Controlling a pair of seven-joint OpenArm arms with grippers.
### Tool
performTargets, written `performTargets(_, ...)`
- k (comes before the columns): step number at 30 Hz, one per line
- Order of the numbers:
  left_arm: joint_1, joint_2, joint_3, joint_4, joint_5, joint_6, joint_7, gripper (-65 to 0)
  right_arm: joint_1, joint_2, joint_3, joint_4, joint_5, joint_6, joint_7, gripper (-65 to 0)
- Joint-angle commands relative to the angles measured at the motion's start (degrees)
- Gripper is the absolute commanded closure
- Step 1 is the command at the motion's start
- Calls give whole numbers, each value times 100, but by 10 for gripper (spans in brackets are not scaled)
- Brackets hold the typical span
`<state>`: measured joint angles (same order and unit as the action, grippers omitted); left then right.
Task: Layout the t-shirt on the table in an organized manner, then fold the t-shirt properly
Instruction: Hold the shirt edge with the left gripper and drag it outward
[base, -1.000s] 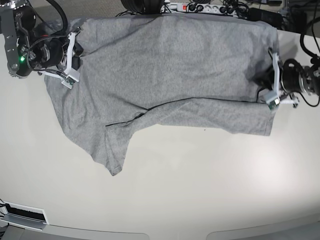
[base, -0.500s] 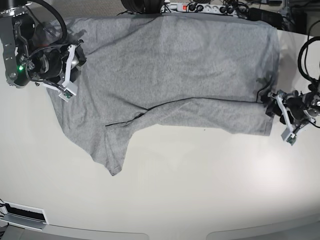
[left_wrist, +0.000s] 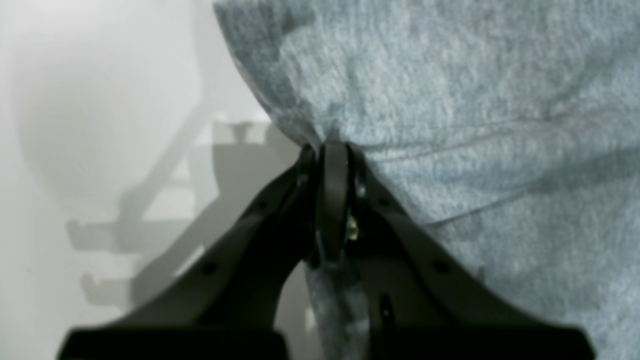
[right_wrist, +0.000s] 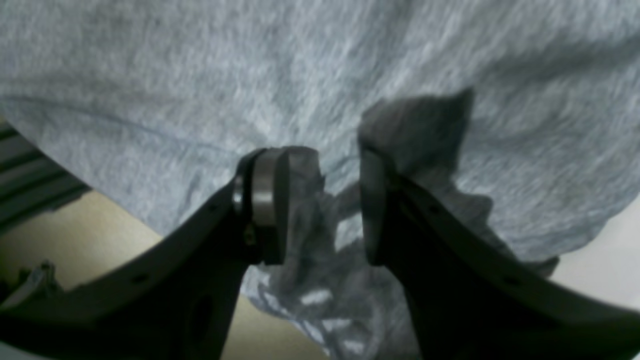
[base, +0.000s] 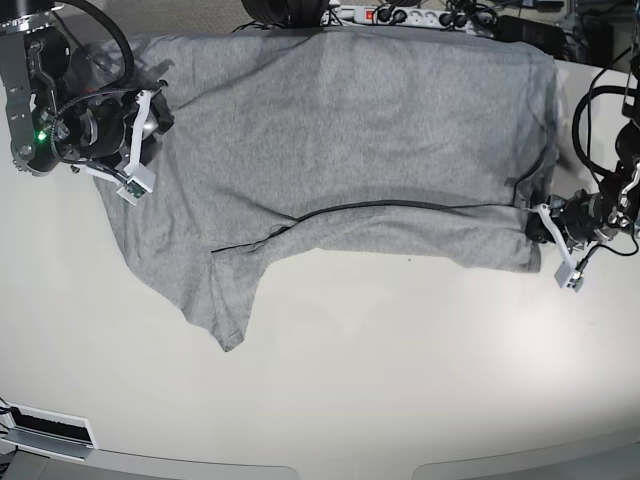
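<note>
Since a moment ago, the left gripper (base: 541, 226) has dropped lower along the shirt's side and pinched shut on the t-shirt (base: 340, 150) at its edge. Its jaws are tight together with grey cloth squeezed between them. The right gripper (right_wrist: 320, 205) sits at the other side with its jaws partly open. Bunched cloth lies between them, but I cannot tell if it is gripped. The t-shirt lies spread on the table (base: 400, 380), with one flap folded over and a corner hanging down toward the front. It looks soft, light and floppy, so it will sag and wrinkle. Edges and corners are the best places to hold.
</note>
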<state>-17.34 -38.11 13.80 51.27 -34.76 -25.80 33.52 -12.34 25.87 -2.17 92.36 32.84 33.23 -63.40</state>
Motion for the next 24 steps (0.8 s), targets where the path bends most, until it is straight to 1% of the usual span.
performTargets(1,-205,-129,-46,120,-28,-13,7,0,61,81,31,107,39,17,81,-256)
performTargets(4,-404,-166,-96,284,-31,-13,133,0,59,81,31,107,42,17,81,-256)
performTargets(10,-811,-205,-299,339,-26,-13,142,0,61,81,31,107,44,26,81,-256)
performTargets(12,-896,-205,-352,339,-26,-13,149,0,61,81,31,107,42,103,81,-256)
performTargets(15,-927,-208,-354,339,-24,-11,146,0,61,81,31,107,42,173,81,-256)
performTargets(24,-903,-208,-354,337,-24,-13,249,0,61,81,31,107,42,170,81,-257)
